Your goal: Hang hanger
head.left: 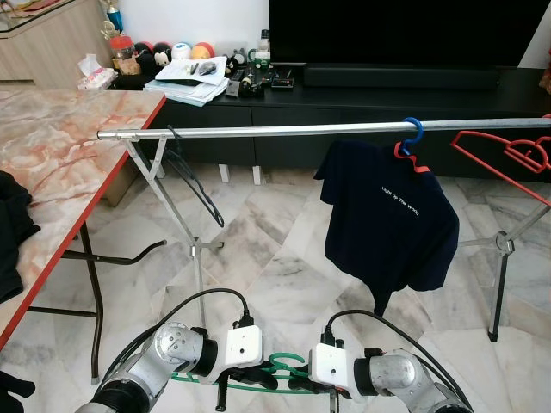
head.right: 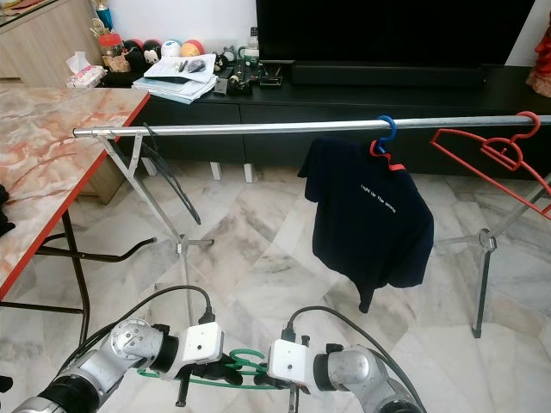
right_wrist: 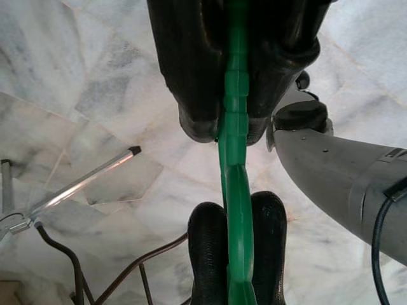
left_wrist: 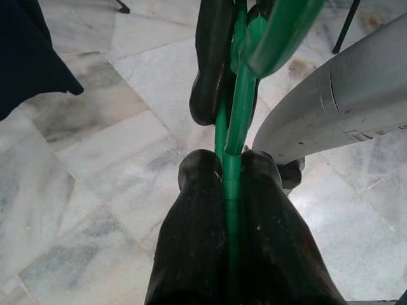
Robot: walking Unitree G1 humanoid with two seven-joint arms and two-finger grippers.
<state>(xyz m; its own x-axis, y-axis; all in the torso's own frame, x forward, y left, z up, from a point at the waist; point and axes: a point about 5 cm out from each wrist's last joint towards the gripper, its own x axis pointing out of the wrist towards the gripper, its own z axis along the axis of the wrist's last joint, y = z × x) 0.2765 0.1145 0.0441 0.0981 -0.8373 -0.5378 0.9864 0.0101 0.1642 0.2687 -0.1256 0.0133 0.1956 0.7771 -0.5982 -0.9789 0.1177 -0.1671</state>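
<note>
You are looking down over a pale grey-veined marble floor (head.left: pixel 284 267) in a living room, with a long silver clothes rail (head.left: pixel 327 129) running across the view on folding metal legs. Low in front of you, both grippers hold the green hanger (head.left: pixel 280 372) between them, well below the rail: the left gripper (left_wrist: pixel 230 181) has its black fingers pressed tight on the hanger's green bar, and the right gripper (right_wrist: pixel 234 130) is likewise clamped on the green plastic, the two meeting near the hanger's middle. On the rail a dark navy T-shirt (head.left: pixel 392 219) with small white lettering hangs from a hanger with a blue hook (head.left: pixel 413 131), and to its right an empty red hanger (head.left: pixel 504 159) hangs tilted. A thin dark hanger (head.left: pixel 194 185) hangs near the rail's left end. To your left stands a table (head.left: pixel 60 146) with a pink marbled top and red edge, with dark cloth (head.left: pixel 13 228) lying on it. Behind the rail, a long black TV cabinet (head.left: pixel 362 95) carries papers (head.left: pixel 189 82), small toys and a soundbar under a large dark screen (head.left: pixel 405 30).
</note>
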